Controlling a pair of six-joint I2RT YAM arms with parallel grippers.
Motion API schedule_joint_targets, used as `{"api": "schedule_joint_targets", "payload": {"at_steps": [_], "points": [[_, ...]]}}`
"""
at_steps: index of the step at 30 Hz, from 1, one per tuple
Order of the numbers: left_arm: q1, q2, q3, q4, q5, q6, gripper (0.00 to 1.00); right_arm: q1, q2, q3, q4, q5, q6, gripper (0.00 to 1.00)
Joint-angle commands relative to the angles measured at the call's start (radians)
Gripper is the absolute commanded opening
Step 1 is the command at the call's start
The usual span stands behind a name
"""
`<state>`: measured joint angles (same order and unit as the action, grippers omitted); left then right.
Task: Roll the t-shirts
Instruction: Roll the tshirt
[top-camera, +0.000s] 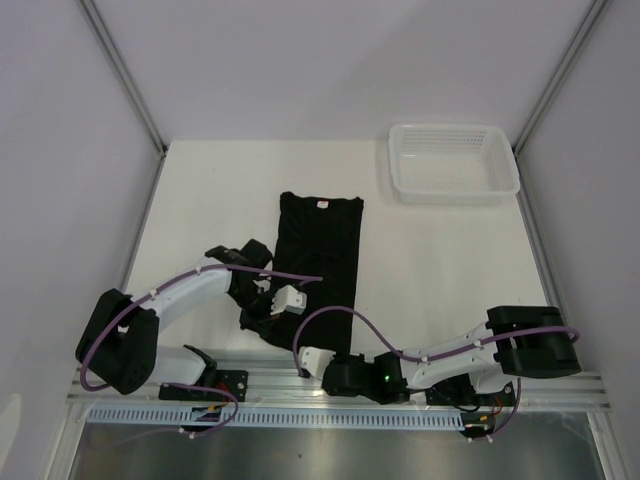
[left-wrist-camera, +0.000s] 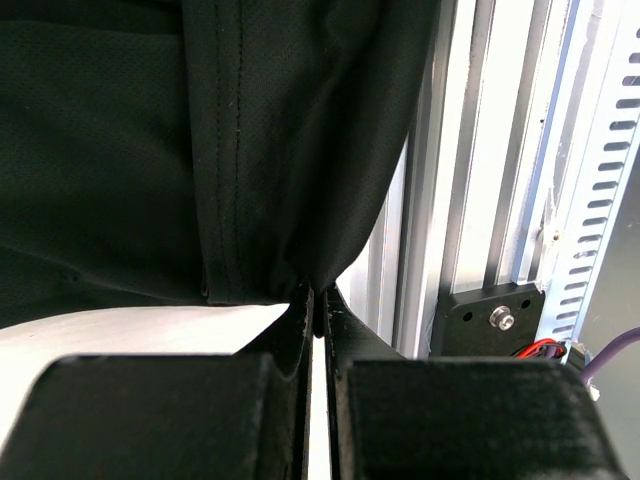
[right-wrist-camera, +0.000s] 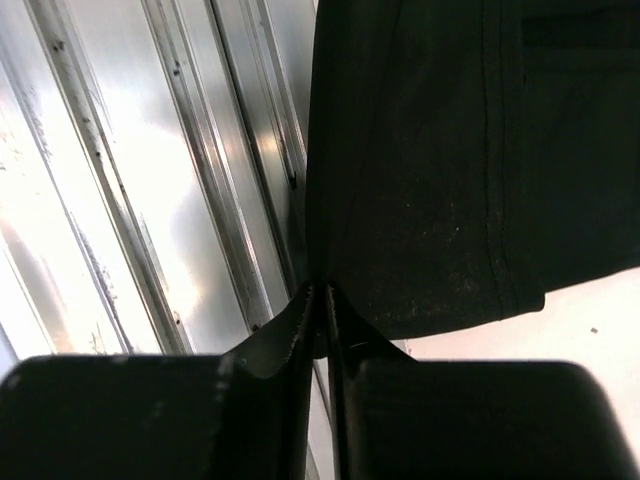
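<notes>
The black t-shirt (top-camera: 325, 240) lies on the white table (top-camera: 450, 260) as a long narrow strip, with its pale neck label at the far end and its hem at the near edge. My left gripper (top-camera: 258, 320) is shut on the hem's near-left corner; in the left wrist view the fabric (left-wrist-camera: 120, 150) rises from the closed gripper (left-wrist-camera: 318, 300). My right gripper (top-camera: 303, 345) is shut on the hem's near-right corner; in the right wrist view the cloth (right-wrist-camera: 440, 150) hangs from the closed gripper (right-wrist-camera: 322, 295).
A white mesh basket (top-camera: 452, 160) stands at the far right of the table. An aluminium rail (top-camera: 420, 392) runs along the near edge, just behind both grippers, and shows in both wrist views (left-wrist-camera: 480, 200) (right-wrist-camera: 150, 200). Pale walls enclose the table.
</notes>
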<state>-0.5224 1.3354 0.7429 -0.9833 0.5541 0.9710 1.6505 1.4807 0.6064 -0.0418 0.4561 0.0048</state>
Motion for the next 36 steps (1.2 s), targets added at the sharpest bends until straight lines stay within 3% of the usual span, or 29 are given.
{"api": "schedule_joint_targets", "payload": {"at_steps": [1,7,15,23,36], "points": [[0.01,0.005,0.038,-0.015,0.035,0.023,0.01,-0.006,-0.03,0.024,-0.042,0.009,0.027,0.07],[0.016,0.007,0.05,-0.028,0.033,0.015,0.01,-0.075,-0.083,0.029,-0.067,-0.1,0.02,0.02],[0.038,0.018,0.062,-0.034,0.03,-0.008,0.01,-0.291,-0.209,0.027,-0.081,-0.413,-0.002,0.0],[0.065,0.039,0.095,-0.015,0.015,-0.046,0.02,-0.495,-0.211,0.066,-0.15,-0.686,-0.083,0.0],[0.081,0.157,0.157,-0.009,-0.045,-0.069,0.01,-0.632,-0.039,0.179,-0.19,-0.751,-0.124,0.0]]}}
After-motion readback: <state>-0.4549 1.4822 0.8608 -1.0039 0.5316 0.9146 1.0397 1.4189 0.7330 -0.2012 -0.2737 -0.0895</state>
